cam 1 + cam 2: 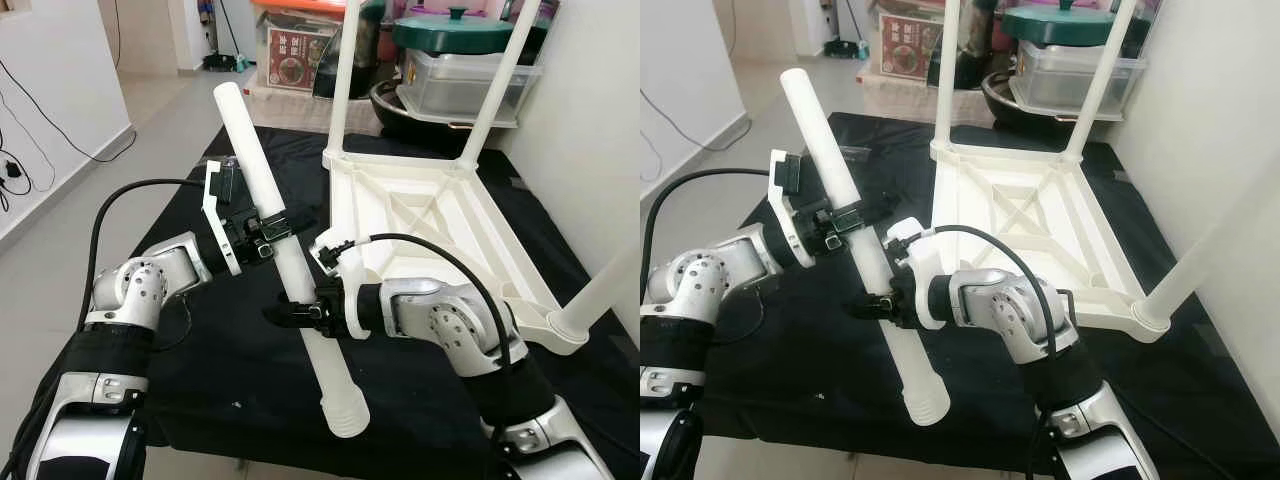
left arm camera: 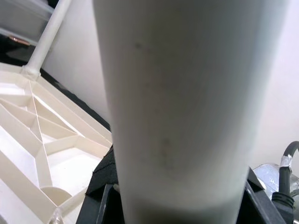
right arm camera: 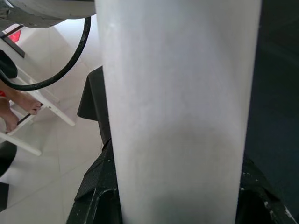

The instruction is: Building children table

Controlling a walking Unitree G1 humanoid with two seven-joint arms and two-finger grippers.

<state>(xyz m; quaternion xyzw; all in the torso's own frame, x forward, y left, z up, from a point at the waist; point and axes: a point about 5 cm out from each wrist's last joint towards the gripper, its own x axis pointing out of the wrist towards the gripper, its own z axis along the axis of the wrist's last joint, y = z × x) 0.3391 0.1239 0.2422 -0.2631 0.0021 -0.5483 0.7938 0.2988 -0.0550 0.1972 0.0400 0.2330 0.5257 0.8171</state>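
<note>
Item: loose table leg (image 1: 290,270), held aloft over the black mat (image 1: 200,390), clamped by the fingers of both left gripper (image 1: 268,232) and right gripper (image 1: 300,314). Upturned tabletop (image 1: 440,225) alongside, three legs fitted. Step judged: fourth leg's fitting; its threaded end is to be aligned with the vacant corner socket.

Both arms are silver metal with rounded, screw-dotted joint housings and black fabric sleeves over the upper segments. A black cable loops from each forearm to its wrist. The left gripper (image 1: 262,232) carries a white bracket; the right gripper (image 1: 300,313) is black behind a white wrist collar.
</note>
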